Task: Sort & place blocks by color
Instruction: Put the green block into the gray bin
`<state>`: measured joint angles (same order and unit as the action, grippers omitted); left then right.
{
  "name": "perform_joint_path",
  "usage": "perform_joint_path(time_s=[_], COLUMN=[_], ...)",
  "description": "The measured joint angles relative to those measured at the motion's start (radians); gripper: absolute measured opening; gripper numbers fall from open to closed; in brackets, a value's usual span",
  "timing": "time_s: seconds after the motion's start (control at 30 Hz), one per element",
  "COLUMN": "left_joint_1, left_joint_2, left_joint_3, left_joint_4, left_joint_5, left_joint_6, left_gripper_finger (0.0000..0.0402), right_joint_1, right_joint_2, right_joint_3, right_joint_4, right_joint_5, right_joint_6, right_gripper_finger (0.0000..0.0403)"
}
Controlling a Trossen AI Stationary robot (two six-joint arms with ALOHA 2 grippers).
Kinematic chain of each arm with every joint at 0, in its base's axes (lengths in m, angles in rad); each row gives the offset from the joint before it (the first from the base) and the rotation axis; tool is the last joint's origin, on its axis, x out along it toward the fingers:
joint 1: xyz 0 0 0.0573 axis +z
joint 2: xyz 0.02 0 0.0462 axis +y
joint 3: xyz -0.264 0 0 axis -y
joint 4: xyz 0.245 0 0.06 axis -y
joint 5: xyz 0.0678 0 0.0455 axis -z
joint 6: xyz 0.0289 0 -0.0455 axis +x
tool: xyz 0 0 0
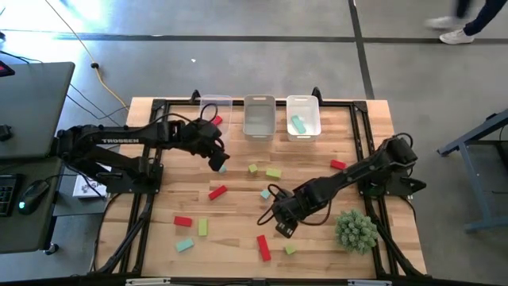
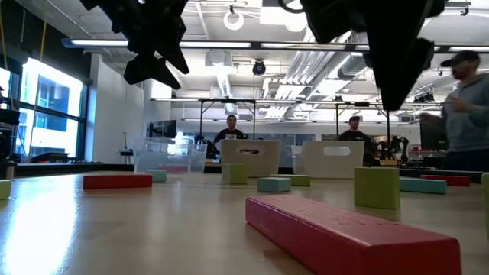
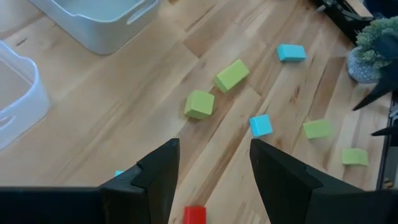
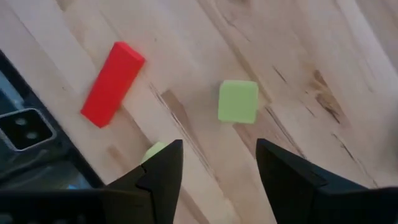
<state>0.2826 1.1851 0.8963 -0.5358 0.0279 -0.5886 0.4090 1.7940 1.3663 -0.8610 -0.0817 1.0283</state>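
Both arms are hovering over scattered blocks, so neither tool is carrying anything. The right tool (image 4: 214, 165), fingers wide, is hanging above a green cube (image 4: 238, 101) and red bar (image 4: 112, 83) near the desk's (image 1: 238, 250) front edge. The left tool (image 3: 214, 163), also wide, is hanging over the blocks (image 3: 199, 104) just before the bins (image 1: 259, 117), probably choosing one.

A pale wooden table (image 1: 238, 230) carries three bins (image 1: 259, 116) along its far edge; red, yellow-green and teal blocks (image 1: 217, 191) lie scattered across it; a spiky green plant (image 1: 355, 229) stands near the right front corner.
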Motion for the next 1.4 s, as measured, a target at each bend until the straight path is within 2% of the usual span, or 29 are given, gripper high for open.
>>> perform_joint_path(time_s=[0.2, 0.33, 0.77, 0.87, 0.97, 1.23, 1.4], left_joint_1=[-0.033, -0.051, -0.068, -0.068, -0.068, -0.067, -0.065], left_joint_2=[0.000, 0.000, 0.000, 0.000, 0.000, 0.000, 0.000], left_joint_3=[0.000, 0.000, 0.000, 0.000, 0.000, 0.000, 0.000], left_joint_4=[-0.025, -0.053, -0.052, -0.052, -0.052, -0.052, -0.054], left_joint_5=[-0.027, -0.062, -0.096, -0.099, -0.116, -0.123, -0.138], left_joint_6=[-0.015, -0.029, -0.036, -0.036, -0.036, 0.002, 0.017], left_gripper_finger=[0.0186, 0.0186, 0.0186, 0.0186, 0.0186, 0.0186, 0.0186], right_joint_1=[0.004, 0.004, -0.002, -0.003, -0.004, -0.017, -0.044], right_joint_2=[0.071, 0.096, 0.163, 0.178, 0.193, 0.196, 0.192], right_joint_3=[0.000, 0.000, 0.000, 0.000, 0.000, 0.000, 0.000], right_joint_4=[0.013, 0.010, 0.043, 0.051, 0.051, 0.066, 0.093], right_joint_5=[0.008, 0.056, 0.051, 0.052, 0.050, 0.033, 0.000], right_joint_6=[-0.008, -0.012, -0.024, -0.027, -0.025, -0.019, -0.066], right_gripper_finger=[0.0253, 0.0282, 0.0290, 0.0277, 0.0246, 0.0112, 0.0105])
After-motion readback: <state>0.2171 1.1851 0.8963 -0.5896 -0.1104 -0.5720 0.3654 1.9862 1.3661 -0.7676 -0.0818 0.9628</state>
